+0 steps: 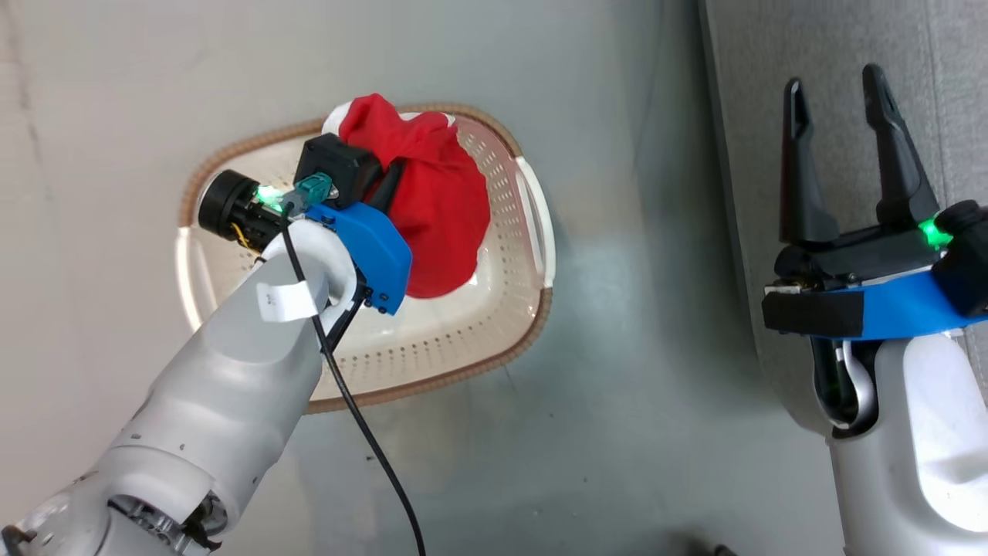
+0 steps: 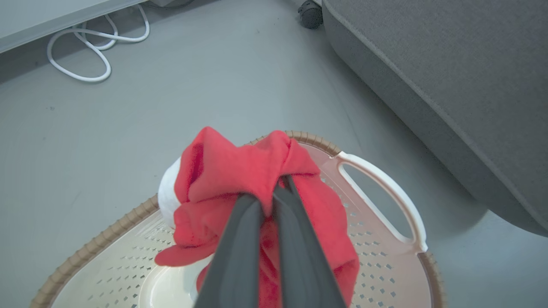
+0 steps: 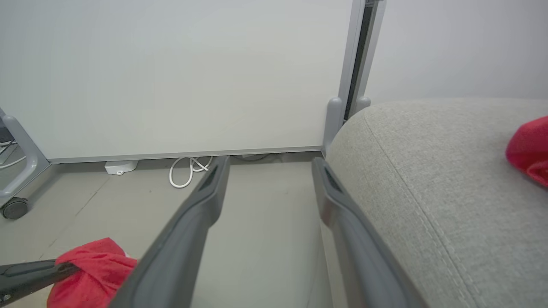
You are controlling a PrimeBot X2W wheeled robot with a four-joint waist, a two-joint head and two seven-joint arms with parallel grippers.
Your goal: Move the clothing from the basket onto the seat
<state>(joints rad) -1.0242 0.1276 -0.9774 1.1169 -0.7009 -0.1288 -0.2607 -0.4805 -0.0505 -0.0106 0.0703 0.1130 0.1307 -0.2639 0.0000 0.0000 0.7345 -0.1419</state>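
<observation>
A bunched red garment of the clothing (image 1: pixel 440 208) with a white trim hangs lifted over the cream perforated basket (image 1: pixel 432 386), its lower end still inside. My left gripper (image 1: pixel 390 181) is shut on it; in the left wrist view the fingers (image 2: pixel 278 186) pinch the red fabric (image 2: pixel 239 167) above the basket rim (image 2: pixel 98 244). My right gripper (image 1: pixel 835 85) stands open and holds nothing, over the edge of the grey seat (image 1: pixel 756 93). In the right wrist view its fingers (image 3: pixel 269 162) flank the floor beside the seat (image 3: pixel 428 149), on top of which another red garment (image 3: pixel 528 149) lies.
The seat's side (image 2: pixel 449 64) runs close to the basket's right handle (image 2: pixel 385 192). A white cable (image 2: pixel 85 47) loops on the grey floor by a pale wall panel (image 3: pixel 171 77). Casters (image 2: pixel 310 15) (image 3: pixel 13 208) stand on the floor. A black cable (image 1: pixel 370 440) trails from my left wrist.
</observation>
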